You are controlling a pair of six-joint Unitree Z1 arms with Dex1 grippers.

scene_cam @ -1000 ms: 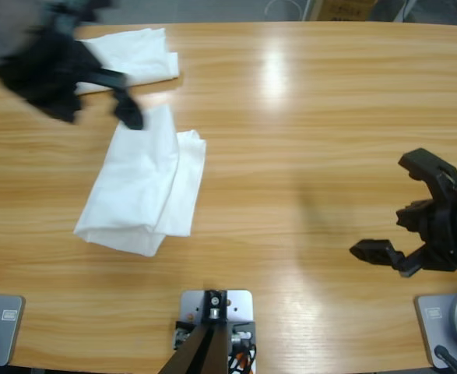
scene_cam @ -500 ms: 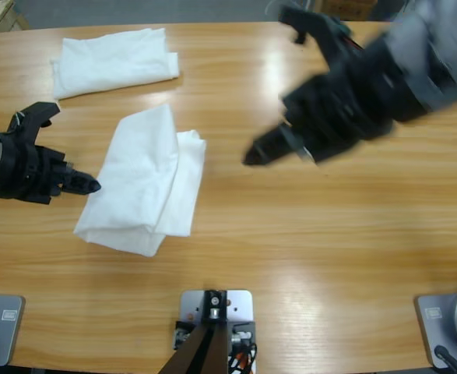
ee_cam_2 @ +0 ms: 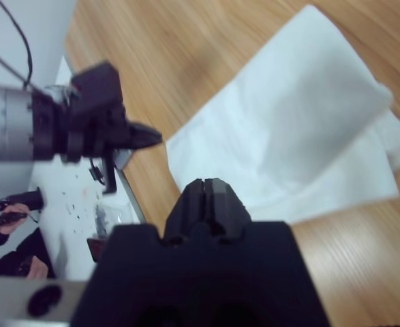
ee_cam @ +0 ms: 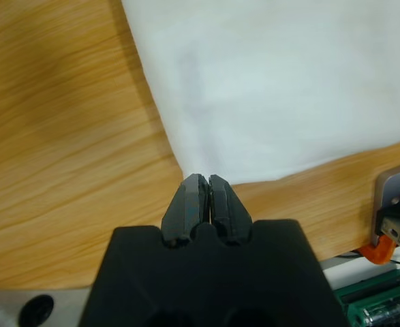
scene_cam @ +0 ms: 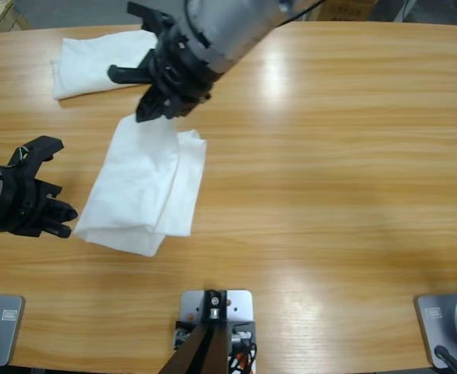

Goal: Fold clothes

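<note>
While the folded white shirt [scene_cam: 144,187] lies flat on the bench [scene_cam: 329,156], neither pair of fingers has any cloth in it. The shirt is a long bundle, its length running from the corner under the right arm down to the wider end beside the left arm, with a second folded layer showing along one long side.

The left gripper [ee_cam: 204,208] sits low over the bench with its fingers [ee_cam: 188,204] pressed together and empty. The shirt's near corner lies just ahead of the fingertips, and the cloth spreads away beyond them. In the high view this gripper [scene_cam: 53,220] is just beside the shirt's wide end, close to touching the edge.

The right gripper [ee_cam_2: 206,197] is also closed on nothing, hovering above the shirt's other end and looking down its length toward the left gripper. In the high view it [scene_cam: 154,105] hangs over the narrow end. Behind it, a second folded white cloth [scene_cam: 111,62] rests apart from the shirt.

Each arm is thus near one end of the long axis. Judging by this, a next fold would bring one end toward the other, and both pairs of fingers would first have to open.
</note>
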